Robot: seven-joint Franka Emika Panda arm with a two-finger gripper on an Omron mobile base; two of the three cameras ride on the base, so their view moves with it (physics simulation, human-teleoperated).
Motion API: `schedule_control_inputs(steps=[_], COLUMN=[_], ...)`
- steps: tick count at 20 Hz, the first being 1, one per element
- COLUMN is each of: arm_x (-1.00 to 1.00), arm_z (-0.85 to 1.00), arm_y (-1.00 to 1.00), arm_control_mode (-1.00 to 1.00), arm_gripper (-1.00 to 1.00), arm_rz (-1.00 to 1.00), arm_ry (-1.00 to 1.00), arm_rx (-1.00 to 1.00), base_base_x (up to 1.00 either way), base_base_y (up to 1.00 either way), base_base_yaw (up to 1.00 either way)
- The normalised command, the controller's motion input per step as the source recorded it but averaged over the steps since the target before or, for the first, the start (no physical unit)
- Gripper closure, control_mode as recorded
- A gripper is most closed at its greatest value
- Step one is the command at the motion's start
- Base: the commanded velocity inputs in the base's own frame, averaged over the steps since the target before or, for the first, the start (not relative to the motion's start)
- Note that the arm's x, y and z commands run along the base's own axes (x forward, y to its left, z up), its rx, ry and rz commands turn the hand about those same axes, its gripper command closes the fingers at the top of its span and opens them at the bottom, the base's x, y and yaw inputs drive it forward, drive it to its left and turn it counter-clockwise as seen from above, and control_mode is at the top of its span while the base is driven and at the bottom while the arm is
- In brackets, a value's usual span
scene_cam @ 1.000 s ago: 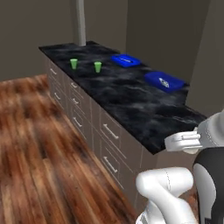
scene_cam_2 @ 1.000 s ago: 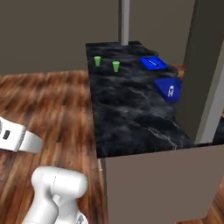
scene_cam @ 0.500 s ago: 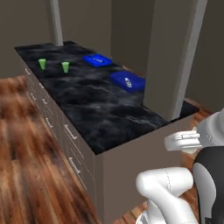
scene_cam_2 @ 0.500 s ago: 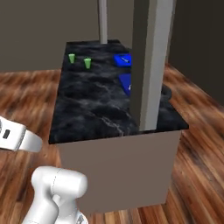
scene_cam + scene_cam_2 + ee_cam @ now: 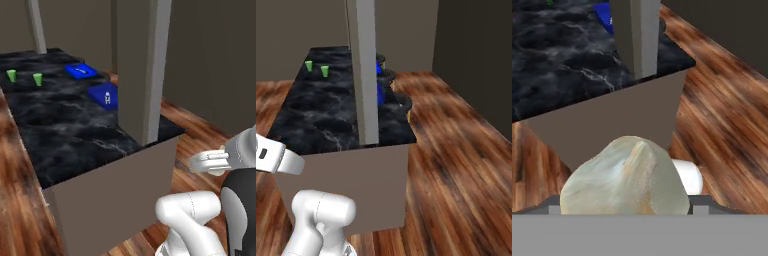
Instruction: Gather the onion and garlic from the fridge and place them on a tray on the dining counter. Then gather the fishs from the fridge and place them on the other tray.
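The pincer pinches the garlic [image 5: 626, 177], which sits right in it, while the counter [image 5: 60, 130] with two blue trays [image 5: 103, 95] lies ahead, so placing it and fetching the fish seem left.

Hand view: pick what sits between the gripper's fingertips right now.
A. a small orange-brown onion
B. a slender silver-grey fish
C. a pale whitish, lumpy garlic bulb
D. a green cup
C. In the hand view the garlic, pale, rounded and ridged, sits low in the middle where the gripper points, in front of the dining counter with its grey pillar.
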Motion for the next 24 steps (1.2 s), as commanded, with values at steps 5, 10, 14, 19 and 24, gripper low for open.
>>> schedule_control_inputs(steps=[5,10,14,19,24], arm_x=[0.0,0.0,0.0,0.0,0.0], arm_z=[0.0,0.0,0.0,0.0,0.0], arm_y=[0.0,0.0,0.0,0.0,0.0], arm_control_mode=[1.0,1.0,1.0,1.0,1.0], arm_gripper=[1.0,1.0,1.0,1.0,1.0], arm_rz=[0.0,0.0,0.0,0.0,0.0], arm_ry=[0.0,0.0,0.0,0.0,0.0], arm_rx=[0.0,0.0,0.0,0.0,0.0], base_base_x=[0.04,0.19,0.49,0.61,0.95], base_base_y=[-1.0,-1.0,-1.0,-1.0,-0.82], base_base_yaw=[-0.01,0.0,0.01,0.06,0.15])
